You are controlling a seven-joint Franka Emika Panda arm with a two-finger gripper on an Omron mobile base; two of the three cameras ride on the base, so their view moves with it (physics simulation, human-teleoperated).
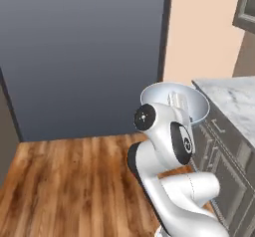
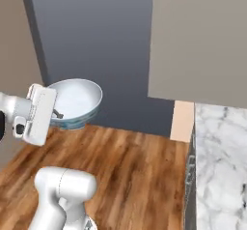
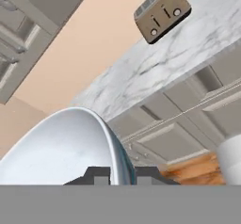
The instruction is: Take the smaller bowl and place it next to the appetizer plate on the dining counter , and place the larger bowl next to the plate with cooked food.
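The larger bowl [image 1: 199, 105] [image 2: 77, 101] [image 3: 61, 148], deep and white with a blue-green outside, hangs in the air above the wooden floor. My gripper [image 2: 57, 113] [image 3: 117, 175] is shut on the bowl's rim, one finger inside and one outside. In the hand view the rim runs up between the two fingertips [image 3: 100, 174]. In the left base view my own arm hides the bowl's lower part. The smaller bowl, the appetizer plate and the dining counter are out of view.
A short marble worktop [image 1: 234, 101] [image 2: 219, 166] [image 3: 155, 63] with grey cabinet fronts lies to the right, carrying a toaster [image 3: 162, 12]. A tall dark grey panel [image 1: 84, 52] [image 2: 96, 35] stands ahead. Wooden floor [image 1: 69, 181] spreads below.
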